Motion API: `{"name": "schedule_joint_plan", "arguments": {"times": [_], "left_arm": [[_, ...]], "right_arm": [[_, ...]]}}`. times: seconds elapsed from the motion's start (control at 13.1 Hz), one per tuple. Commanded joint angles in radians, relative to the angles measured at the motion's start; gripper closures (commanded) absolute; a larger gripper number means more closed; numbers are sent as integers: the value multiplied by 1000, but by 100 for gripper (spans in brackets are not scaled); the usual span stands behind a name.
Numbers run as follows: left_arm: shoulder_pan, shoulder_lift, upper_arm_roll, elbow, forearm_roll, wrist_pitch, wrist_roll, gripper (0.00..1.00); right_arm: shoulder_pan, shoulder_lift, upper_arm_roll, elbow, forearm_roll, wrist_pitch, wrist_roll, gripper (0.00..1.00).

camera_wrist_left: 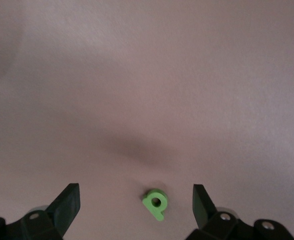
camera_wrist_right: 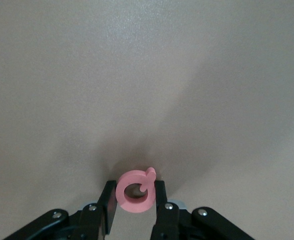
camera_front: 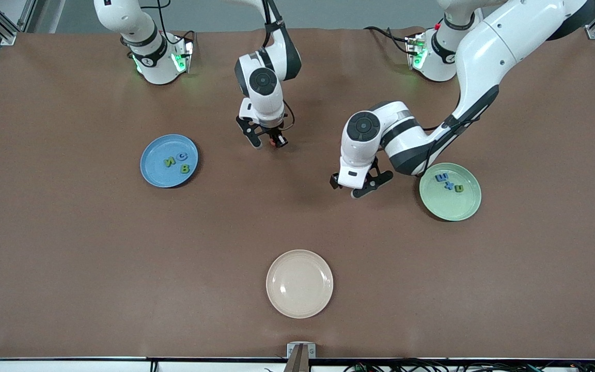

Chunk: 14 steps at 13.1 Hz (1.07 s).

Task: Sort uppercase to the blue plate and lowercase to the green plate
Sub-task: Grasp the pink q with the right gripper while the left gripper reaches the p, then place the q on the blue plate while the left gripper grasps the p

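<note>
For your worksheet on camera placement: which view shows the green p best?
The left wrist view: the green p lies flat on the table between the open left claw's fingers. In the front view that claw hides it. The right wrist view misses it entirely.

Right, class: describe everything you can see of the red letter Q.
The red Q is a small foam-looking ring with a short tail at its rim, pinkish red and matte, with a hole through its middle. It is held flat, pinched between the shut jaws of the right gripper, one finger on each side. It sits low over bare brown table, between the blue plate and the left gripper; whether it touches the table is unclear.
</note>
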Motion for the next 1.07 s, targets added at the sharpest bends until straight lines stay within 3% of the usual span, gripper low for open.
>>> {"name": "schedule_joint_plan", "arguments": {"times": [0.0, 0.08, 0.3, 0.46, 0.61, 0.76, 0.99], "left_arm": [[-60, 45, 45, 54, -11, 20, -2, 1], [-92, 45, 60, 57, -13, 39, -5, 1], [-161, 47, 111, 64, -16, 66, -20, 1], [-187, 45, 125, 64, -14, 69, -52, 2], [-203, 47, 143, 54, -4, 69, -62, 12], [-236, 47, 177, 51, -8, 69, -65, 18], [-241, 47, 185, 44, -13, 69, -80, 22]], "right_arm": [[-16, -7, 7, -4, 1, -24, -37, 100], [-16, -11, -8, -6, 0, -70, -60, 100], [7, -21, -140, -3, -92, -284, -170, 100], [22, -22, -267, -4, -180, -421, -290, 100], [33, -19, -390, -10, -192, -521, -443, 100], [37, -19, -458, -33, -244, -546, -526, 100], [8, -16, -513, -72, -298, -544, -664, 100]]}}
